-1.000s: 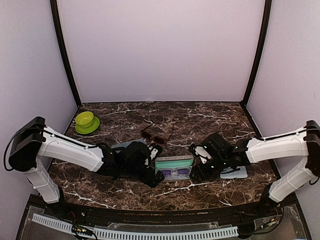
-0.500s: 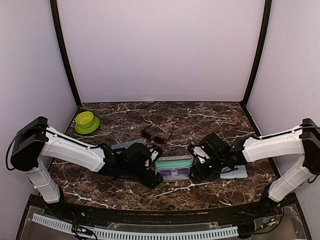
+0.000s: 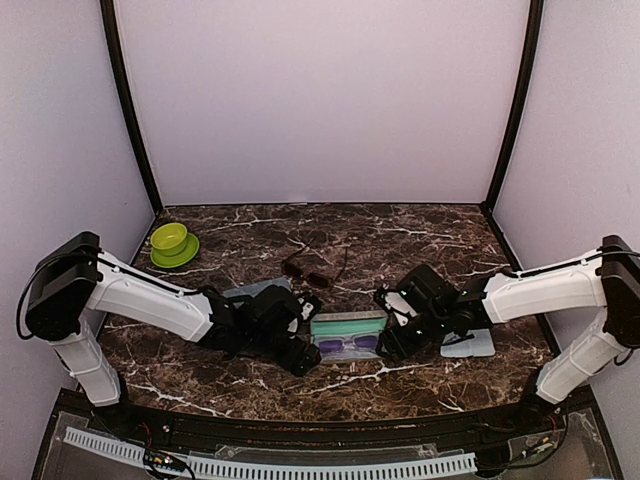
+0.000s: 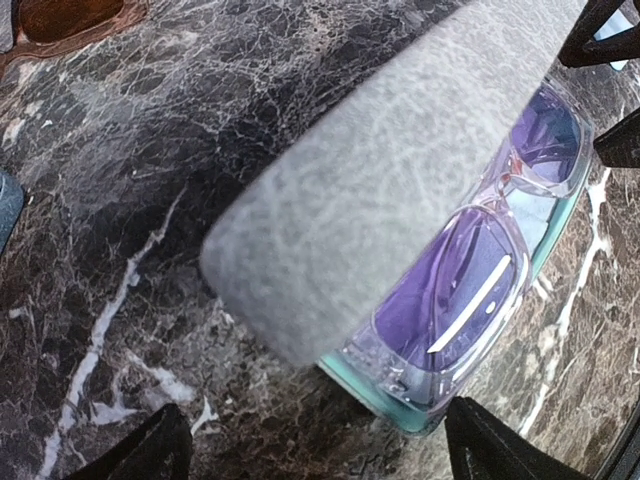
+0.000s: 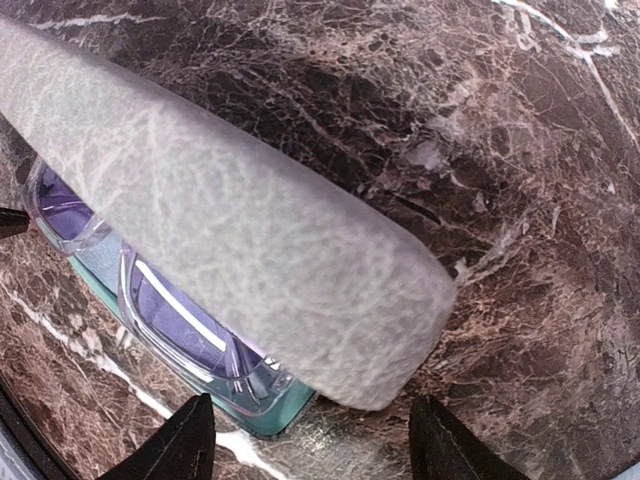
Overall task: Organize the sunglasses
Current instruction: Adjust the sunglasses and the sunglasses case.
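Observation:
An open case (image 3: 348,322) with a teal inside lies mid-table, and the purple-tinted sunglasses (image 3: 348,344) rest in it. My left gripper (image 3: 303,350) is open at the case's left end, my right gripper (image 3: 390,338) open at its right end. In the left wrist view the grey lid (image 4: 400,170) leans over the purple sunglasses (image 4: 480,270), and my left gripper (image 4: 320,452) straddles the teal corner without pinching it. The right wrist view shows the lid (image 5: 220,230), the sunglasses (image 5: 170,310) and my right gripper (image 5: 315,440) wide around that end. The reddish-brown sunglasses (image 3: 305,272) lie behind the case.
A green bowl (image 3: 172,243) stands at the back left. A blue-grey case (image 3: 250,292) lies under my left arm. A light-blue cloth (image 3: 470,346) lies under my right arm. Dark frame posts and pale walls close in the marble table (image 3: 420,235).
My left gripper has shifted slightly left along the case's end and its fingers have narrowed a little. The right arm has edged a touch toward the case.

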You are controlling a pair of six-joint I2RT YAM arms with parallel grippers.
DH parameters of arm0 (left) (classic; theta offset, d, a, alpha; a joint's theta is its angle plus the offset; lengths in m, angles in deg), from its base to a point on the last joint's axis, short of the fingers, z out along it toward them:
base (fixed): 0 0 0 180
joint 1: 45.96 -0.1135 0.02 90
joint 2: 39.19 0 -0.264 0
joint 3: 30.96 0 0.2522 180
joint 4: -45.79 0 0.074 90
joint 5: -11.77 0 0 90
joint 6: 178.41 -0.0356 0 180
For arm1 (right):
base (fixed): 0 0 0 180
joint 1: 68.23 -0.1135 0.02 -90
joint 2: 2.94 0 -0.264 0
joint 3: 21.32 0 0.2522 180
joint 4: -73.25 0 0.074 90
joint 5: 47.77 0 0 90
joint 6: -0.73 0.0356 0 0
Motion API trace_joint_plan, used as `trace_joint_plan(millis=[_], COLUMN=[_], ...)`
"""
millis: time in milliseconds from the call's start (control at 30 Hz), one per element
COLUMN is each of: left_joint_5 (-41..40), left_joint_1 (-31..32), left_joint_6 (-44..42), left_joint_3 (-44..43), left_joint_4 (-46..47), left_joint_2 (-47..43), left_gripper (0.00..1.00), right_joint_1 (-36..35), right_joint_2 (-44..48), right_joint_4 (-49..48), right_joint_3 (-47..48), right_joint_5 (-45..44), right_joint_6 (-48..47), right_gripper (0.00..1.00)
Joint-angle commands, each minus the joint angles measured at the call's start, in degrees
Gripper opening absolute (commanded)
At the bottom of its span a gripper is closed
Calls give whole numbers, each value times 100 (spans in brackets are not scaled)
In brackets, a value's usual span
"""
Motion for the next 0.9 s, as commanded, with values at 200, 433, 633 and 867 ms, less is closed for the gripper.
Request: trace_joint_plan(millis=[200,433,633,867], left_joint_5=[-70,-72,-117,-156], left_joint_1=[-49,-50,-50,-58], left_joint_6=[-61,-17,51,73], left_joint_3=[-201,-229,-232,-257], left_joint_4=[-100,-76,-48,-12], left_joint_2=[76,106,82,60], left_gripper=[91,91,91,91], right_joint_1=[-33,-33,-33,-33], right_joint_2=[-28,-59,-68,-103], right_joint_4=[-45,-25,20,64], right_joint_3=[169,196,230,252], right_joint_5=[-129,-181,-224,-257], right_joint_6=[-46,-63,-79,-90], right_gripper=[67,67,67,67])
